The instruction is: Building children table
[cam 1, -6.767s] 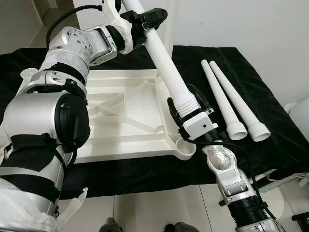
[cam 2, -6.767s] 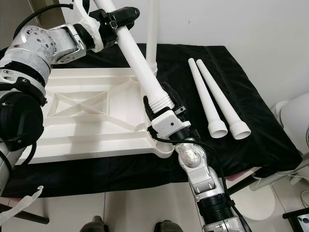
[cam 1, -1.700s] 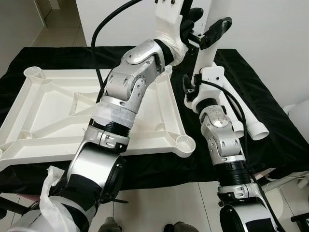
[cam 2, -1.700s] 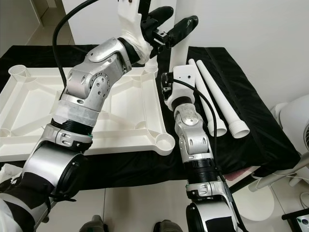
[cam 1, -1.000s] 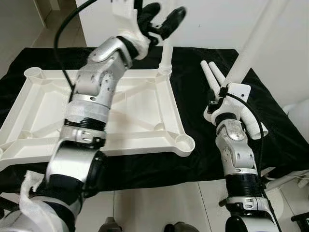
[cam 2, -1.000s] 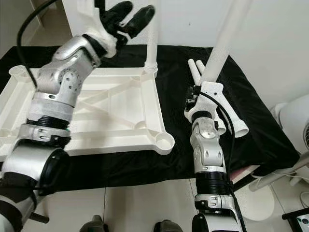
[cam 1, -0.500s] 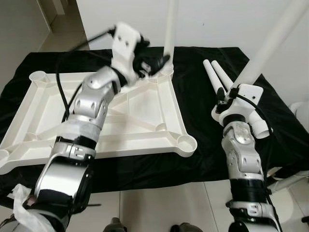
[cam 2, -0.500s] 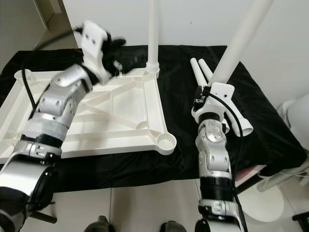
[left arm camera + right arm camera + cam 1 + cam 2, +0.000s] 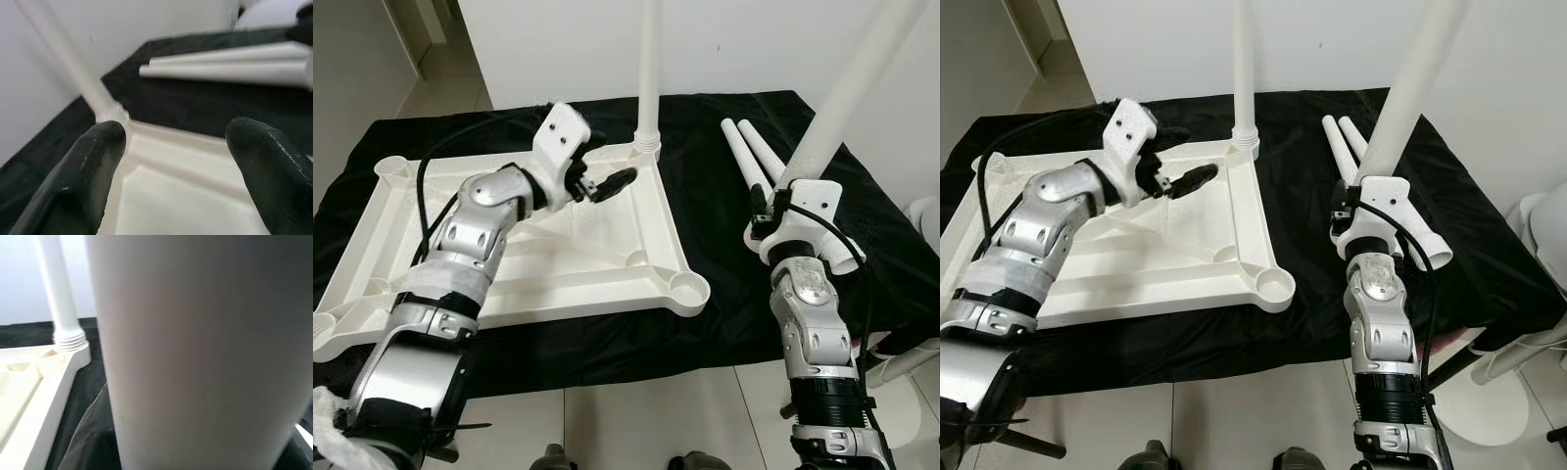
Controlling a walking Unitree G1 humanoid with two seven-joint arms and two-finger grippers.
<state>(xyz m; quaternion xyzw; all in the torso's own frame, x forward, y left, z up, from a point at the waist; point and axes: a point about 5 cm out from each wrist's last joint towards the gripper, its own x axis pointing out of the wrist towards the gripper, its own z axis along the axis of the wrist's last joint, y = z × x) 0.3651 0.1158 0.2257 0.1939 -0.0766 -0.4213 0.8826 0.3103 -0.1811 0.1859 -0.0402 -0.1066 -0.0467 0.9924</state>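
Observation:
The white table top [image 9: 450, 264] lies upside down on a black cloth. One white leg [image 9: 649, 69] stands upright in its far right corner socket. My right gripper [image 9: 781, 196] is shut on a second leg [image 9: 842, 88], held tilted up over the cloth to the right of the table top; this leg looms large in the right wrist view [image 9: 195, 352]. Two more legs [image 9: 749, 162] lie side by side on the cloth behind it. My left gripper [image 9: 612, 168] hovers open over the table top near the standing leg [image 9: 73, 63], holding nothing.
The near right corner socket [image 9: 687, 287] and the far left socket [image 9: 391, 166] stand empty. A white wall rises close behind the cloth-covered table. A white rounded appliance [image 9: 928, 211] and its base [image 9: 1489, 401] stand on the floor at the right.
My left gripper has dropped from beside the standing leg to lower over the table top, still open. The right gripper has swung its leg from leaning up to the left to leaning up to the right.

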